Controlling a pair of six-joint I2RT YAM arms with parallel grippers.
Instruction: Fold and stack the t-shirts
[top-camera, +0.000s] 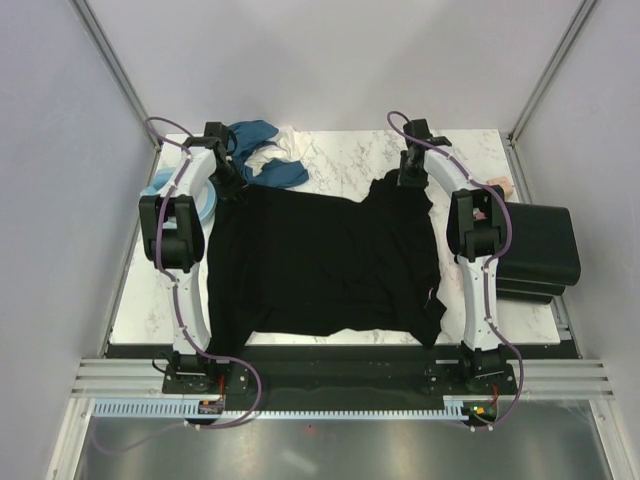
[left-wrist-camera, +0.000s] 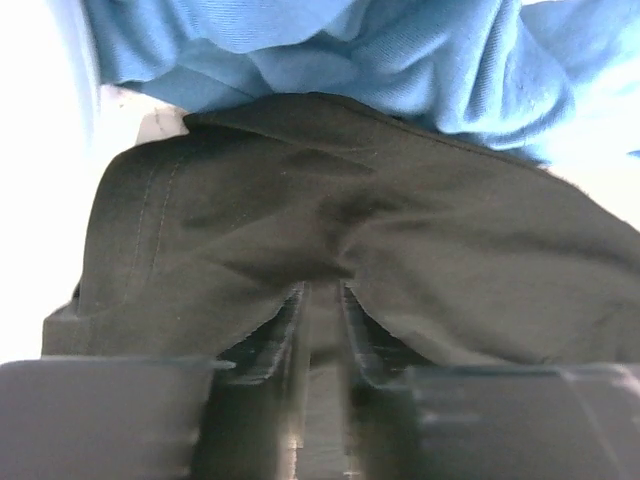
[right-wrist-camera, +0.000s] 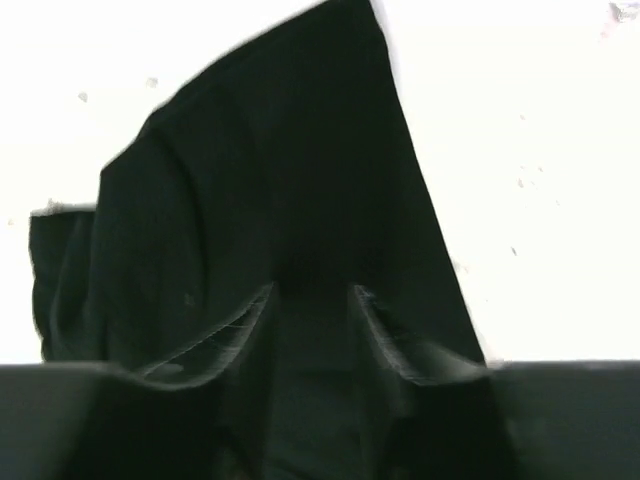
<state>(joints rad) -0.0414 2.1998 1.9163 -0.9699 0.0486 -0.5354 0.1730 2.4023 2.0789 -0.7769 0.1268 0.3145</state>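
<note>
The black shirt (top-camera: 320, 265) lies spread across the table (top-camera: 350, 150), my left tool (left-wrist-camera: 322, 295) clamped on its far left corner beside the blue shirt (left-wrist-camera: 300, 40), my right tool (right-wrist-camera: 312, 295) astride the far right corner, whether it has bitten I cannot tell; a shallow pinch there could slip, skewing the fold.

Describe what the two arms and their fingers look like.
The left arm and right arm match: slim white links joined by chunky black joint housings, each on a black base. A purple cable loops out at each base and runs up along the arm. The left fingers are dark with ridged inner faces, and the right fingers look the same, though blurred.
</note>
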